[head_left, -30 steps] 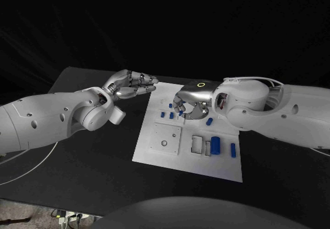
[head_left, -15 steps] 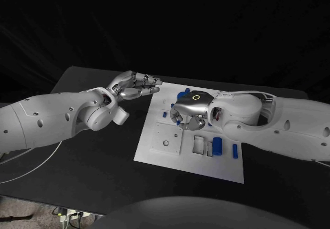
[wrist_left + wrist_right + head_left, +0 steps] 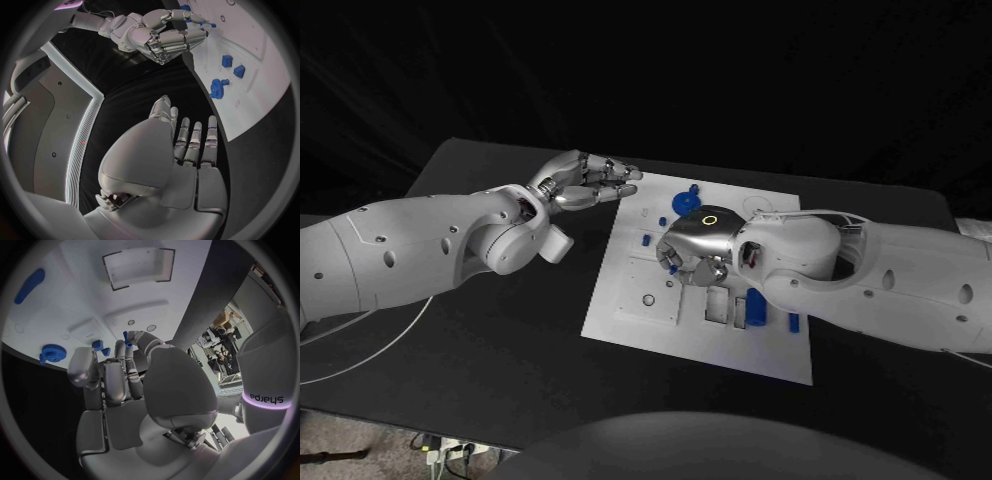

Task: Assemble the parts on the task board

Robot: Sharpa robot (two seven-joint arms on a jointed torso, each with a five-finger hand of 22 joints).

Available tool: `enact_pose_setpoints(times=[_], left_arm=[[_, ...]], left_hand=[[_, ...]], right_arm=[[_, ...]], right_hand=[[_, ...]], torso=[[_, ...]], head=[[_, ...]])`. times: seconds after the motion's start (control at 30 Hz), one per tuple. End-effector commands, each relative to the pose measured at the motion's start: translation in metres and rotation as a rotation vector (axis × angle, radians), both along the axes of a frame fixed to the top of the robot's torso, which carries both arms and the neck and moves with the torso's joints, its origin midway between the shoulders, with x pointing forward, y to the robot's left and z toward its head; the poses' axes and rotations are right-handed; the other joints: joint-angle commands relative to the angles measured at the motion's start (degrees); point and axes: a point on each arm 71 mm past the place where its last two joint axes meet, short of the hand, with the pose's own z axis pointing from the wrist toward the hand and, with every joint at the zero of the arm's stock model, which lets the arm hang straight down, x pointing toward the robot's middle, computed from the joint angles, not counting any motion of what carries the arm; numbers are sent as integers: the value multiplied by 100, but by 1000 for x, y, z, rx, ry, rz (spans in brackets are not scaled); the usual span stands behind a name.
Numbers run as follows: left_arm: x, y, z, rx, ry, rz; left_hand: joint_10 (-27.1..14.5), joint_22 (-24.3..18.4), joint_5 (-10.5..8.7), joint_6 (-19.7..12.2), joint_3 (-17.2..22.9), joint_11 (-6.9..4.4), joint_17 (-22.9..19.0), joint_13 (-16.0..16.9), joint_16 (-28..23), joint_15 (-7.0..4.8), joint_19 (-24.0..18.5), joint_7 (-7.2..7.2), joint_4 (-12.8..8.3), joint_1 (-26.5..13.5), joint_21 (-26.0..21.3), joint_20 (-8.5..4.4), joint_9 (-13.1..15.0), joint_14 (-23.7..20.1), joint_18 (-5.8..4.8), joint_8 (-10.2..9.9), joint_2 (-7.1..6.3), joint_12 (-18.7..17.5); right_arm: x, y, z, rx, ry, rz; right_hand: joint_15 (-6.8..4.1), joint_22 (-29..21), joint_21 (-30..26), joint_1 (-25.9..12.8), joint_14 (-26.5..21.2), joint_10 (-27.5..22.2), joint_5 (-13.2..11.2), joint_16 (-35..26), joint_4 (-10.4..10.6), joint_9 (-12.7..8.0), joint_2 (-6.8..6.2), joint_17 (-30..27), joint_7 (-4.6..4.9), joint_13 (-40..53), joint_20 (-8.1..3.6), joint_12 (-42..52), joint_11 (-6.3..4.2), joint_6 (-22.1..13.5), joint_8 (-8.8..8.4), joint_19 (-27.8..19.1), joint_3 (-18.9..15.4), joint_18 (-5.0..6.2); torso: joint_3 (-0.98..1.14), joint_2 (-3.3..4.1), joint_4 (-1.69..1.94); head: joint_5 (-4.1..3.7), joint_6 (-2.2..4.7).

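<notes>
The white task board [image 3: 629, 322] lies in the middle of the black table. My right hand [image 3: 692, 246] hovers low over the board's middle and pinches a small blue peg [image 3: 127, 337] between thumb and fingertips; the left wrist view shows the peg [image 3: 207, 23] sticking out of that hand [image 3: 164, 38]. My left hand [image 3: 587, 180] hangs beside the board's far left corner, fingers stretched out and holding nothing [image 3: 189, 150]. A blue gear [image 3: 685, 200] stands at the board's far edge, with two small blue blocks [image 3: 232, 65] next to it.
A long blue part [image 3: 756, 307] and a thinner one [image 3: 792, 322] lie by the slots on the board's right side. A square recessed plate [image 3: 648, 290] sits on the near left. A blue oblong part [image 3: 29, 285] lies further off. Black table [image 3: 473, 350] surrounds the board.
My right hand has moved from the board's far part toward its middle, nearer to me, carrying the peg. The left hand has barely shifted.
</notes>
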Motion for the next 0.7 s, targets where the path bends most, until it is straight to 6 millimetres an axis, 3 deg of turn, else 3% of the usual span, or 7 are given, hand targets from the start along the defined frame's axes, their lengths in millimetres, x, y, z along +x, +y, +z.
enact_pose_setpoints(times=[0.03, 0.33, 0.7], left_arm=[[-1, -2, -1, -12, 7, -17], [-1, -1, -4, -8, 17, -16], [-1, -2, -5, -9, 25, -25]], left_hand=[[16, -7, 17, 10, -40, 7, 7, 3, 15, -8, 53, 14, 0, 26, 36, -4, -6, 29, -40, 4, 14, 8], [15, -10, 19, 7, -40, 10, 7, 3, 14, -5, 56, 16, -1, 29, 37, -4, -7, 29, -42, 2, 20, 6], [11, -16, 22, -6, -41, 13, 7, 2, 10, -1, 59, 18, -6, 39, 38, -5, -11, 26, -46, -5, 27, 3]], right_arm=[[0, -1, -2, 12, -22, -2], [-4, -5, -7, 24, -17, -9], [-7, -5, -11, 34, -20, -10]], right_hand=[[1, 787, 12, -60, 49, 33, 16, 16, -6, 1, -16, -4, 9, -6, -4, -18, -6, 38, -33, 42, 14, -33], [13, 788, 20, -66, 61, 47, 15, 25, -11, -3, -27, 3, 15, -12, 3, -24, -5, 45, -50, 53, 17, -35], [20, 792, 36, -69, 71, 56, 16, 33, -17, -8, -36, 9, 20, -19, 9, -32, -1, 45, -68, 67, 22, -39]], torso=[[0, -1, 5], [-7, -4, -12], [-3, -10, 6]], head=[[39, 0], [35, 0], [41, 0]])
